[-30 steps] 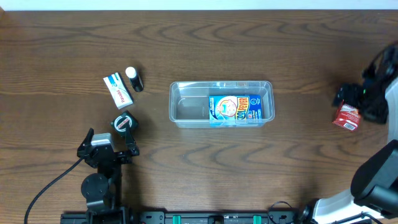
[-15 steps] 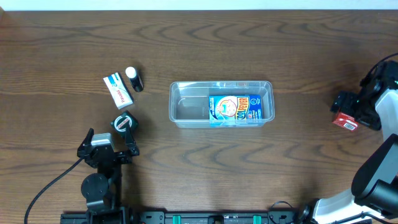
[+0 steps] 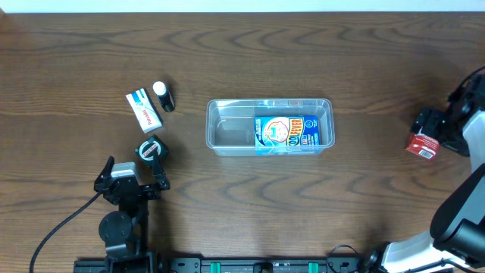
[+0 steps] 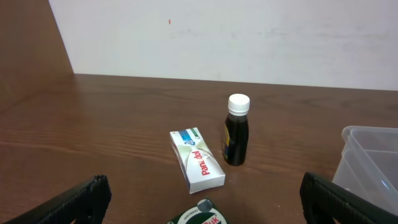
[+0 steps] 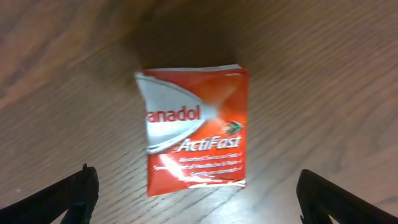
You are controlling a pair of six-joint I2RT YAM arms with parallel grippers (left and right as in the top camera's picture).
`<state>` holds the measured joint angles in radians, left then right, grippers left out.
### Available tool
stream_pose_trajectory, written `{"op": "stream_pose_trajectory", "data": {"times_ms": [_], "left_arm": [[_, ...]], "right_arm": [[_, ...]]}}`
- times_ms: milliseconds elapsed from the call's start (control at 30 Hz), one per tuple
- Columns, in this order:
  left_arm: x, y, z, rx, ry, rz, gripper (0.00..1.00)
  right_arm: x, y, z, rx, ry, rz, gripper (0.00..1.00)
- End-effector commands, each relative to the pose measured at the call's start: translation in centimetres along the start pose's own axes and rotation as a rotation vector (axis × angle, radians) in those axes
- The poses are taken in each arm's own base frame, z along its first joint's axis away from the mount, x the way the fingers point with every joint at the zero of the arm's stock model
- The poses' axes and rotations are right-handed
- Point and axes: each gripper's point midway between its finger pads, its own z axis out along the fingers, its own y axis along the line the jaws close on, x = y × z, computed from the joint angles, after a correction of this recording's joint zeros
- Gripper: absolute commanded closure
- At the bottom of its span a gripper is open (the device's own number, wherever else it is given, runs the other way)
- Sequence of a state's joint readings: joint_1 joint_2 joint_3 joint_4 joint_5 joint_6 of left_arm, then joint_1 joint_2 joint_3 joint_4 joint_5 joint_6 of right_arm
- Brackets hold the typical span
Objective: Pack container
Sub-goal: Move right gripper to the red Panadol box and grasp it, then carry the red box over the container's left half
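Observation:
The clear container [image 3: 214, 142] sits mid-table with a blue box [image 3: 285, 133] lying in its right half; its corner [image 4: 372, 163] shows in the left wrist view. At the far right, a red Panadol ActiFast box [image 3: 422, 144] [image 5: 194, 127] lies flat on the table. My right gripper [image 3: 432, 130] [image 5: 198, 190] hangs open just above it, one finger on each side and not touching. My left gripper [image 3: 136, 167] [image 4: 202, 193] is open near the front left, with a green ointment box [image 3: 151, 149] [image 4: 200, 215] just ahead of it.
A white Panadol box [image 3: 144, 110] [image 4: 196, 160] lies flat left of the container. A dark bottle with a white cap [image 3: 164, 97] [image 4: 236, 130] stands upright beside that box. A black cable [image 3: 53, 231] trails from the left arm.
My right gripper has shifted over the red box and lined up above it, jaws still wide. The left arm and the other items have not moved.

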<state>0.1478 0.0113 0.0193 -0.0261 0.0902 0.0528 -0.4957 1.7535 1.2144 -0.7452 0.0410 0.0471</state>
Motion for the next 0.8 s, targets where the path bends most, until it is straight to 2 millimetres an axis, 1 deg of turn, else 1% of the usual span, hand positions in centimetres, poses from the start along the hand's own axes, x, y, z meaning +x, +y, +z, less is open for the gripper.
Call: {"op": "stream_pose_trajectory", "data": {"times_ms": [0, 67, 100, 300, 400, 433, 600, 667, 767], "left_arm": [[1.5, -0.2, 0.1, 0.01, 0.046, 0.005, 0.02], [1.5, -0.1, 0.1, 0.009, 0.046, 0.005, 0.02], [1.5, -0.2, 0.1, 0.01, 0.046, 0.005, 0.02], [1.5, -0.2, 0.1, 0.01, 0.046, 0.005, 0.02], [1.5, -0.2, 0.1, 0.01, 0.046, 0.005, 0.02], [1.5, -0.2, 0.1, 0.01, 0.046, 0.005, 0.02], [1.5, -0.2, 0.1, 0.01, 0.046, 0.005, 0.02], [1.5, -0.1, 0.1, 0.009, 0.046, 0.005, 0.02], [1.5, -0.1, 0.1, 0.009, 0.046, 0.005, 0.02]], "right_arm": [[0.1, 0.8, 0.4, -0.121, 0.009, -0.015, 0.01], [0.2, 1.8, 0.7, -0.196, 0.013, -0.055, 0.01], [0.3, 1.9, 0.8, -0.201, 0.017, -0.063, 0.01], [0.9, 1.8, 3.2, -0.194, 0.064, -0.084, 0.01], [1.0, 1.1, 4.6, -0.149, 0.077, -0.084, 0.01], [1.0, 0.8, 4.9, -0.131, 0.079, -0.082, 0.01], [1.0, 0.8, 5.4, -0.132, 0.083, -0.083, 0.01], [0.9, 0.8, 5.5, -0.132, 0.078, -0.083, 0.03], [0.8, 0.8, 5.6, -0.131, 0.071, -0.083, 0.11]]}}
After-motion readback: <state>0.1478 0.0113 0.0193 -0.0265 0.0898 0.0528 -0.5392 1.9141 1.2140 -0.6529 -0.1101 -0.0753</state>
